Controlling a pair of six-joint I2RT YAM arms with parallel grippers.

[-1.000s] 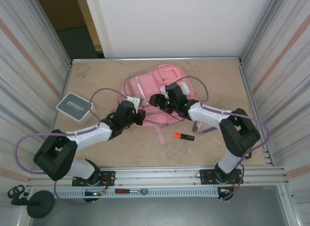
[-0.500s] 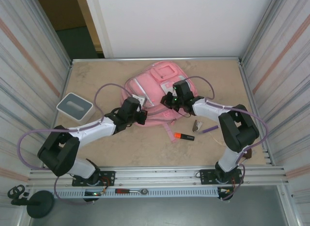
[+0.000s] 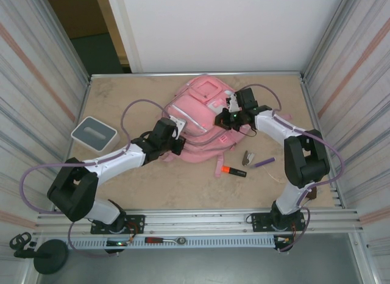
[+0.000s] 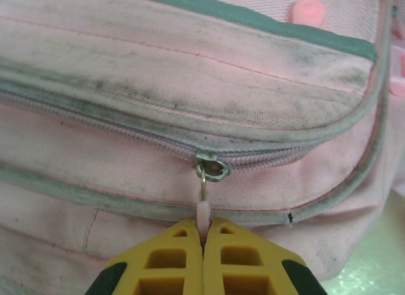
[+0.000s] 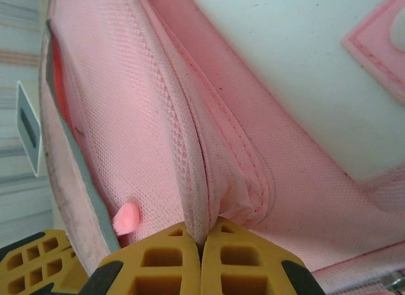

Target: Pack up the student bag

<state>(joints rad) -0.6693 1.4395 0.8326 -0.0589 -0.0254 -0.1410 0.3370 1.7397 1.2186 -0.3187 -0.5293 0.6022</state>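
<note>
The pink student bag (image 3: pixel 201 116) lies mid-table, front pockets up, with a white patch (image 5: pixel 304 73). My left gripper (image 3: pixel 178 144) is at the bag's near-left edge, shut on the pink zipper pull (image 4: pixel 202 214) that hangs from the metal slider (image 4: pixel 211 166) of a closed zip. My right gripper (image 3: pixel 224 119) is at the bag's right side, its yellow fingers (image 5: pixel 240 260) shut on a fold of pink mesh fabric (image 5: pixel 205 200) beside the white patch. A second pink zipper pull (image 5: pixel 125 218) sits left of that fold.
An orange highlighter (image 3: pixel 233 170), a small stapler (image 3: pixel 248 157) and a purple pen (image 3: pixel 264 163) lie on the table right of the bag's near end. A grey-and-white box (image 3: pixel 94 133) sits at the left edge. Metal walls close in both sides.
The bag has been shifted a little to the right, with the right arm moving and the left staying about in place. The right gripper closed on the bag's fabric. The left gripper stayed shut on the zipper pull.
</note>
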